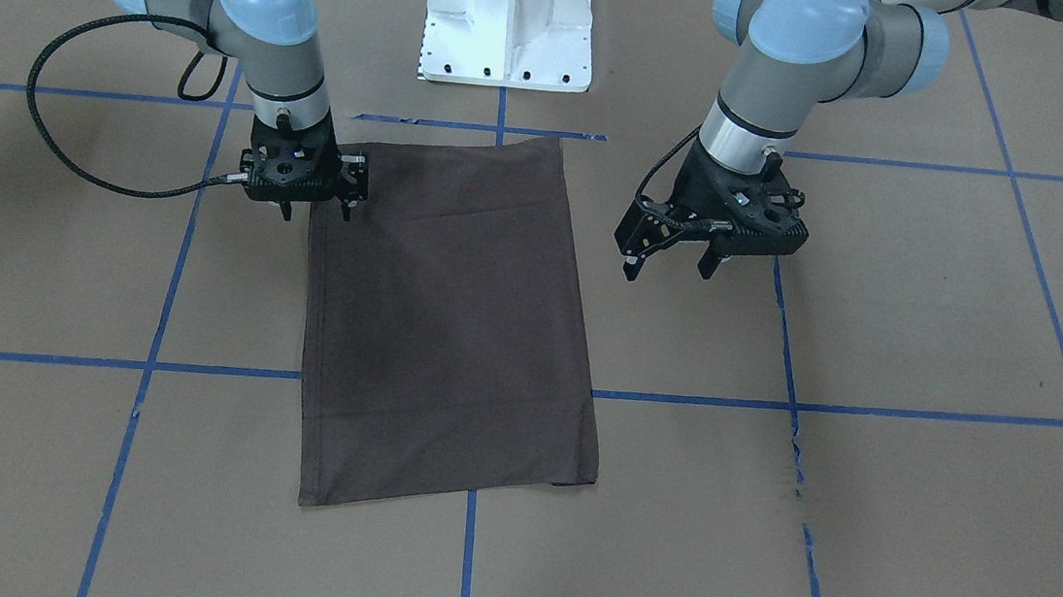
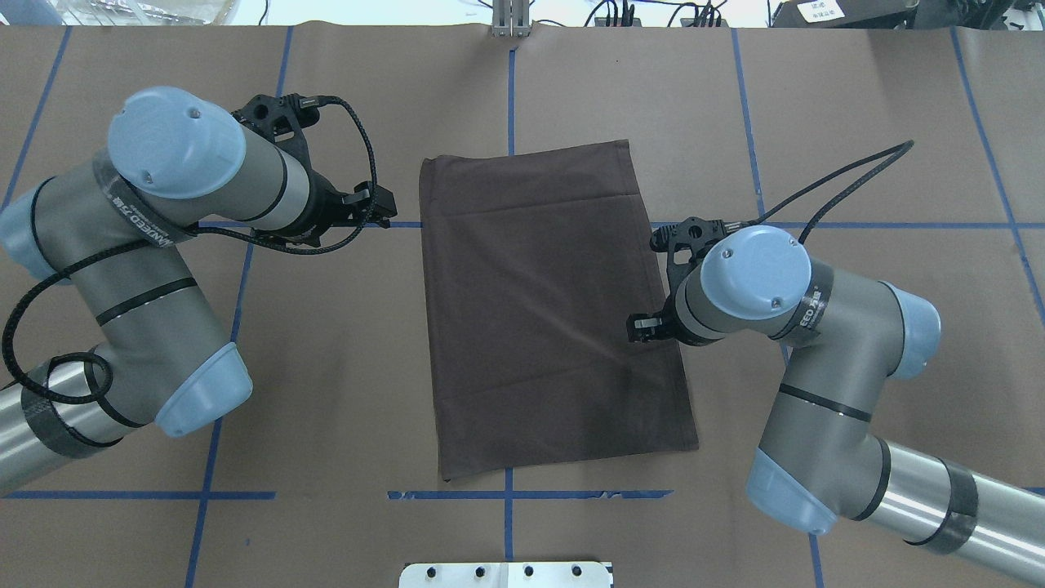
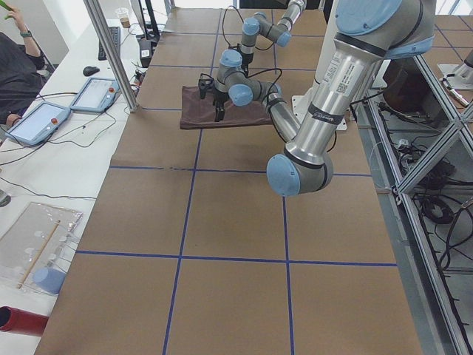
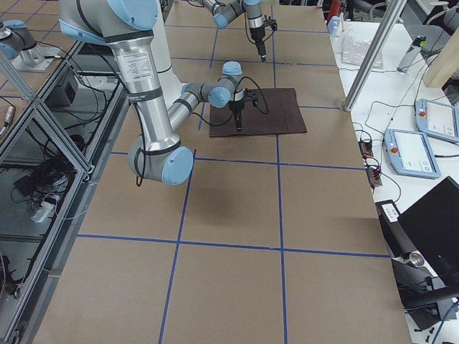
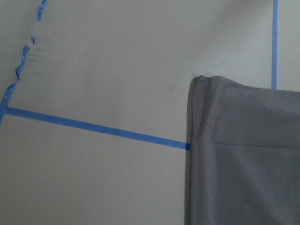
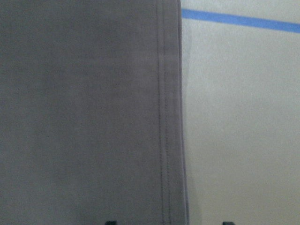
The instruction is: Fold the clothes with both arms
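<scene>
Shows L arm [image 2: 163,269] bent sharply at elbow, forearm reaching fwd, wrist turned in toward the cloth. Has L claw [image 1: 668,265] tilted, tips down & slightly inward, spread wide, holding nothing. Hangs just beside the T-shirt [image 1: 451,320], off its long edge, toward the end farther from robot base, w/ bare paper between. From L wrist cam, catches only a slightly bunched shirt corner where a blue tape line [image 5: 93,127] meets it.

Shows R arm [image 2: 816,384] folded at elbow too, wrist approx vertical, R claw [image 1: 316,211] pointing straight down at the opposite long edge, on the half nearer the base. Parted as well, gripping nothing: straddles the stitched hem, one side over fabric, other over bare surface [image 1: 930,308]. Tips do not touch cloth.

Finds dark brown shirt folded to a flat rectangle mid-surface, between both claws, one short end near the white pedestal [image 1: 510,18].
</scene>
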`<state>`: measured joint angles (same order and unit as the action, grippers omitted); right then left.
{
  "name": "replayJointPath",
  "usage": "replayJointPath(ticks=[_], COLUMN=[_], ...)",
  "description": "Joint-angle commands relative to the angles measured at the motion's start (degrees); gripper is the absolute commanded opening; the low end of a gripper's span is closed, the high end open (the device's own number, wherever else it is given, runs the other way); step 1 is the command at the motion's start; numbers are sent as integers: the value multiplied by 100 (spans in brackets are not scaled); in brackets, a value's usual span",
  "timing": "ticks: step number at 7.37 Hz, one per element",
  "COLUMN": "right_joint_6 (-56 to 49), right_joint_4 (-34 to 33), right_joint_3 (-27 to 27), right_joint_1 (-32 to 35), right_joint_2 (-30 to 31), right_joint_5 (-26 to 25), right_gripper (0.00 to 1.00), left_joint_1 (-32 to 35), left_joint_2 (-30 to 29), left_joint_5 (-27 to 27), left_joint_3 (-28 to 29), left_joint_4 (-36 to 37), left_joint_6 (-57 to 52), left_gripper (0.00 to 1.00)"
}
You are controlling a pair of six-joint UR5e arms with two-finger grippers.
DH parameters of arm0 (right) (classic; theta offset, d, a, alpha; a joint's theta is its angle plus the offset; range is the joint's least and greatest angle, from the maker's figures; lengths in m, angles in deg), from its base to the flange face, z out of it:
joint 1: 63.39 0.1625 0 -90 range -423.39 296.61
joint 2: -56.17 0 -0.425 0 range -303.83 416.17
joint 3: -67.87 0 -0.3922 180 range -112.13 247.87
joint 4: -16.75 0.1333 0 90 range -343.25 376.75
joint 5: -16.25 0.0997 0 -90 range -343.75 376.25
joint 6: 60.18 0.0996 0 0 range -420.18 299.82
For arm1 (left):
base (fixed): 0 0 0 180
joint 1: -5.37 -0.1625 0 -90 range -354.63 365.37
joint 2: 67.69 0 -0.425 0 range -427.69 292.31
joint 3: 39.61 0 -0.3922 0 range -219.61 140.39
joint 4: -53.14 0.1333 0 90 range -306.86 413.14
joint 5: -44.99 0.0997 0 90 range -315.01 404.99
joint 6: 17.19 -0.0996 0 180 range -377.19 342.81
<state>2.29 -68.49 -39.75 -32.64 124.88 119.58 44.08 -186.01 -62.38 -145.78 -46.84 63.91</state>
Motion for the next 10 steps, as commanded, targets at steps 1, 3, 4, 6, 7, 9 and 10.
replayJointPath(ticks=[1, 3, 4, 6, 7, 9, 10], right_joint_6=[2, 89, 98, 98, 98, 90, 90], right_joint_4=[490, 482, 482, 482, 482, 482, 473], right_joint_3=[-57, -136, -136, -136, -136, -127, -127], right_joint_1=[430, 502, 537, 546, 546, 563, 563], right_joint_2=[-42, -138, -138, -138, -147, -147, -147], right_joint_5=[554, 635, 653, 653, 653, 653, 662], right_gripper=[100, 100, 100, 100, 100, 100, 100], left_joint_1=[-807, -1914, -2241, -2849, -2938, -2948, -2860], left_joint_2=[90, 91, 99, 82, 73, 47, 47], left_joint_5=[-5, 846, 970, 1313, 1332, 1350, 1350], left_joint_3=[-158, -176, -159, -27, -9, 78, 105], left_joint_4=[-144, -136, -127, -101, -75, -39, -39], left_joint_6=[1681, 2767, 3136, 3595, 3780, 3826, 3817], left_gripper=[100, 100, 98, 96, 95, 90, 89])
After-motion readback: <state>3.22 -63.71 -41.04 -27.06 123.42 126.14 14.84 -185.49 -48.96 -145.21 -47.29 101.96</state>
